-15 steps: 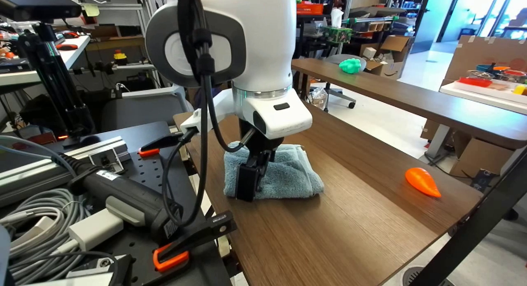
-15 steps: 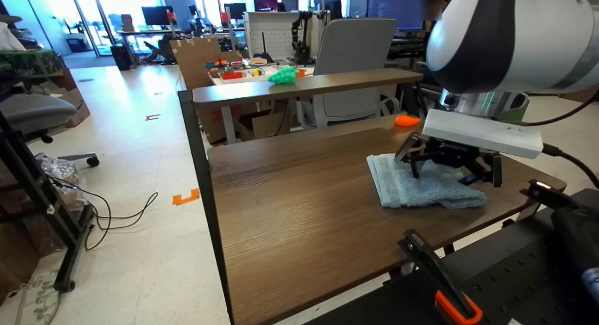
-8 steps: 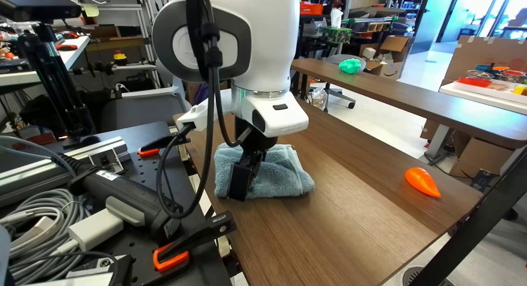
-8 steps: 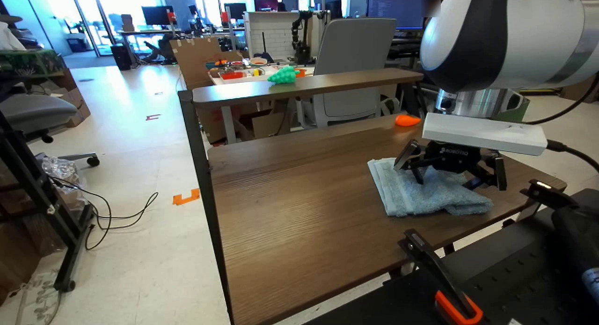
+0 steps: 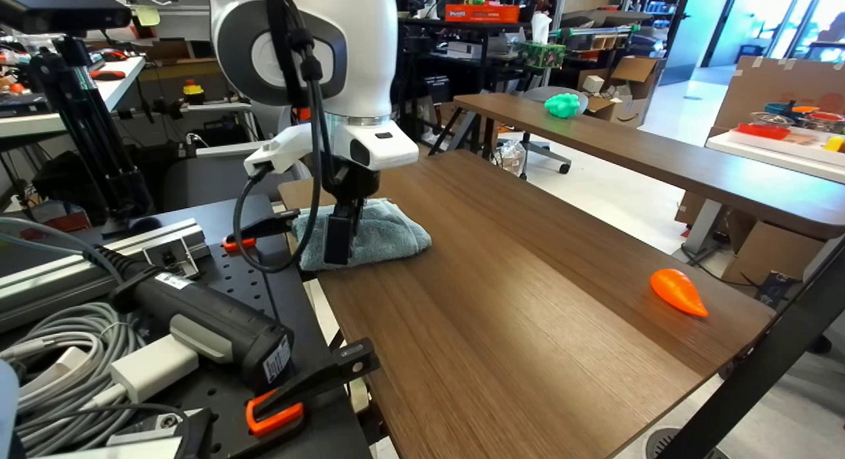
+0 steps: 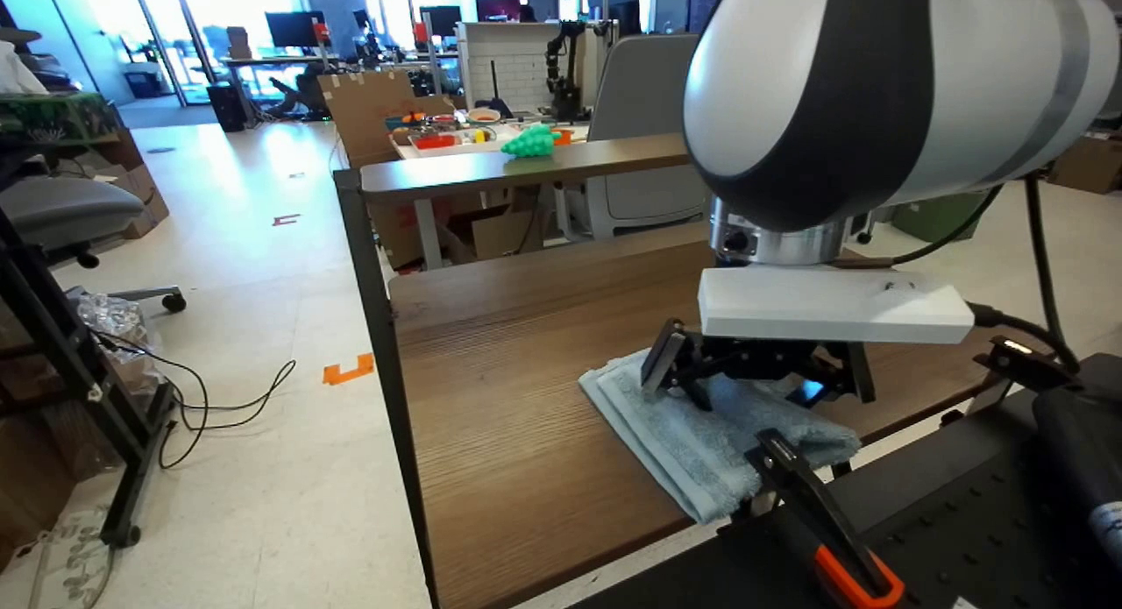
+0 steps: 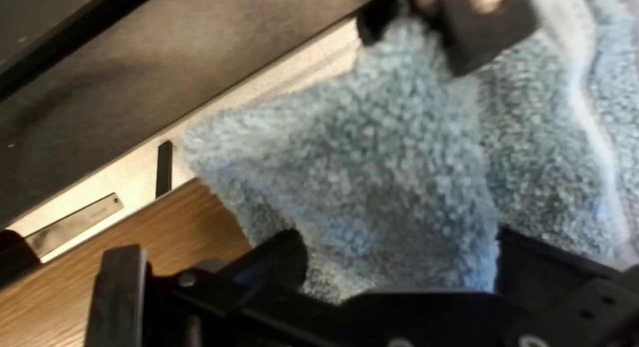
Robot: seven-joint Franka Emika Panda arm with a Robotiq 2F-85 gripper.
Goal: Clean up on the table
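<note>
One job seems to be going on: wiping. The big, flat table with the brown wood-grain top [image 6: 500, 416] is the thing to clean, and a fuzzy, light blue, folded cloth towel [image 6: 684, 442] looks like the rag for it. I think the wiping is only part done, but I can't tell which bits of the wood are clean. Next, the black, two-fingered metal gripper [image 6: 759, 390] needs to press softly on the towel and slide it over the rest of the wood. Pushed the wrong way, the towel could drop off the side, or snag on the long black clamp with an orange handle [image 6: 824, 517], which looks like plastic. That clamp is just beside the towel; I can't tell if they touch. The flat black bench top with little holes [image 6: 942, 539] is near the towel, not under it.

In both exterior views the gripper is on top of the towel. Its fingers [image 6: 662, 359] are spread wide, and I see no cloth pinched between them. One finger is over the towel, and the other seems to poke out past the towel's side. I can't tell how hard they push. The table is right under the towel, so it is below the gripper as well. One corner of the towel seems to stick out past the wood. A smooth orange thing shaped like a drop [image 5: 678, 292], maybe plastic, sits on the table too, well apart from the towel.
</note>
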